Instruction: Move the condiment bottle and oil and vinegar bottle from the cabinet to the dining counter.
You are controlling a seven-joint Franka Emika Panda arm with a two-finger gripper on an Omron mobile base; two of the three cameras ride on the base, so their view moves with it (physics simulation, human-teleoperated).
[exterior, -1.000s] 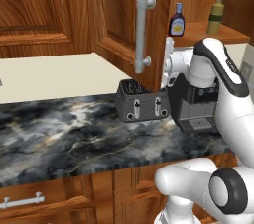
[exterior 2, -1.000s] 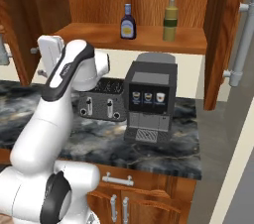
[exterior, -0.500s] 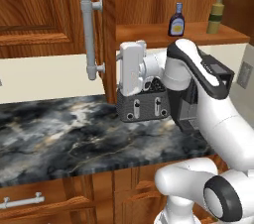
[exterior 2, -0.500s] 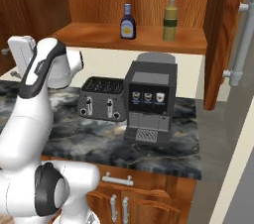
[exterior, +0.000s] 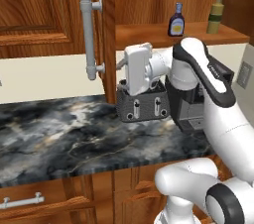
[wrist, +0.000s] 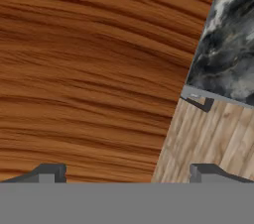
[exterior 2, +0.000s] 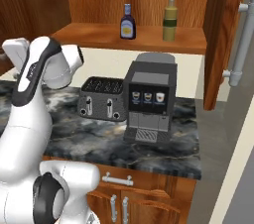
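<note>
The condiment bottle (exterior: 175, 21) (exterior 2: 127, 22), dark with a blue cap, stands on the shelf of the open cabinet (exterior: 149, 34) (exterior 2: 99, 35). The taller olive-yellow oil and vinegar bottle (exterior: 215, 16) (exterior 2: 169, 16) stands to its right on the same shelf. My gripper (exterior: 120, 69) (wrist: 129, 173) is below and left of the bottles, pointing at the inner face of the open left door (exterior: 106, 29). Its fingertips (wrist: 49, 172) stand wide apart with nothing between them: open. The dining counter is out of view.
A dark toaster (exterior: 144, 106) (exterior 2: 101, 100) and a coffee machine (exterior 2: 149, 101) sit on the marble kitchen top (exterior: 59, 134) under the shelf. The left door's grey bar handle (exterior: 89, 39) juts out. The right door (exterior 2: 223, 39) also stands open, its handle (exterior 2: 240, 39) outward.
The left cabinet door has swung far to the left, fully open. My hand followed it leftward from beside the coffee machine to above the toaster. The bottles have not moved.
</note>
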